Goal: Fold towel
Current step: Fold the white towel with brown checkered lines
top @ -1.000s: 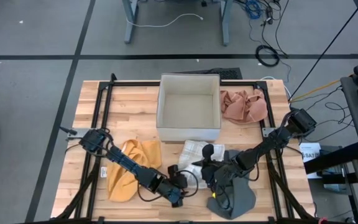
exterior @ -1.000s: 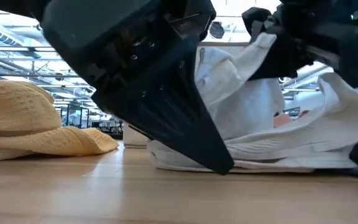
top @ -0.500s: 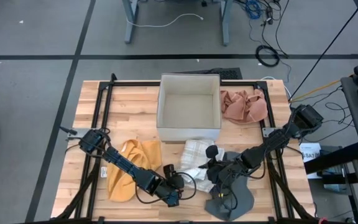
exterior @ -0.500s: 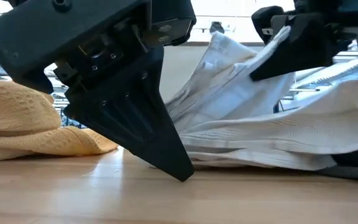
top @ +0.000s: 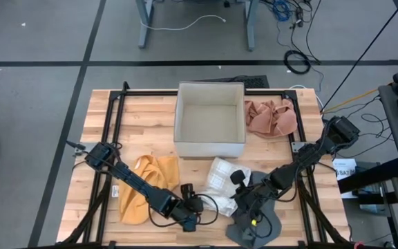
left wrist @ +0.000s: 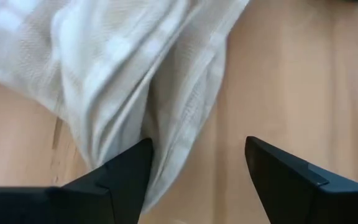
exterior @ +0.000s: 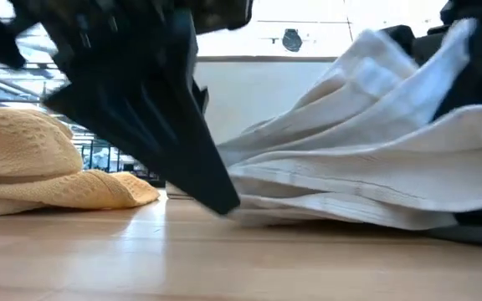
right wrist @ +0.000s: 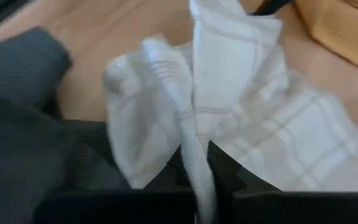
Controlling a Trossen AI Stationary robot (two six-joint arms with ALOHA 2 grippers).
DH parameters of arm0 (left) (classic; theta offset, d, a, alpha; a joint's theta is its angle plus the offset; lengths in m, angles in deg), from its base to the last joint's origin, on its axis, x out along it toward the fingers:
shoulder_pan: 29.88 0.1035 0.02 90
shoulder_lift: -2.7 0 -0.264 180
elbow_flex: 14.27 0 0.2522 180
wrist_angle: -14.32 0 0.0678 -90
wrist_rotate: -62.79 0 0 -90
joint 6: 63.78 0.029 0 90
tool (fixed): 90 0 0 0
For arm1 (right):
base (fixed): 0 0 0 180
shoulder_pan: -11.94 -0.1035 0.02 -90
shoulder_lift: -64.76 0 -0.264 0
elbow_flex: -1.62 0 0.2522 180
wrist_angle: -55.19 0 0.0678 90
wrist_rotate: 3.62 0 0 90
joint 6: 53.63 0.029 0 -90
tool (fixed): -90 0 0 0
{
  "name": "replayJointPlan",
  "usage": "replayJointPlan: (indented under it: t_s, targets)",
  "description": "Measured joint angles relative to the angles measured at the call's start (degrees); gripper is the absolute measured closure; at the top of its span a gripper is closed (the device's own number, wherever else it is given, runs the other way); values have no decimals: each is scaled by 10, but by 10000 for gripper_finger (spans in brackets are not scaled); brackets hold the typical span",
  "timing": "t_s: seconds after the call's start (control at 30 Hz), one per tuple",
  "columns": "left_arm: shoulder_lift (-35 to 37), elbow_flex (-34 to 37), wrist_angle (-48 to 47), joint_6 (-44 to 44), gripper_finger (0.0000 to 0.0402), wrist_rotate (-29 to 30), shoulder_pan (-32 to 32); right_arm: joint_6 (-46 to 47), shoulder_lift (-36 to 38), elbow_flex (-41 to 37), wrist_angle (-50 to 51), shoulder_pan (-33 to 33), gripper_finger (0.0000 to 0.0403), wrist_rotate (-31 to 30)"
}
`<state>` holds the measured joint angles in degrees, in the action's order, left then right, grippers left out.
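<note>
Towel, white, lies near the worktop's front edge. Right gripper pinches a fold and lifts it over. Left gripper waits beside, jaws spread. Next it must lay the fold flat.

Box blocks mid-table; bare wood beside it.

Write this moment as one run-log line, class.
task: fold towel | right end effector: shut on white checked cloth towel | left end effector: open beside towel edge | nearby: yellow waffle-weave towel, dark grey towel
</note>
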<state>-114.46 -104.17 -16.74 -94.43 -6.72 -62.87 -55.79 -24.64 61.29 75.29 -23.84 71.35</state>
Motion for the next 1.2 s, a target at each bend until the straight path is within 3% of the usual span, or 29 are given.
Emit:
replayJointPlan:
  t_s: [0.33,0.53,0.7,0.97,1.2]
  targets:
    - [38,-1,11,18,138,-13,-13,-13,-28,0,-13,-6,401,44]
    - [44,-1,51,72,138,9,3,-15,-74,0,-34,-5,385,52]
    - [39,-2,70,105,138,8,43,-15,-90,0,-70,-5,347,65]
    - [28,-2,91,139,138,-35,84,12,-75,0,-43,-7,257,64]
    - [-22,-2,87,147,138,-36,109,37,-2,-1,0,-7,232,63]
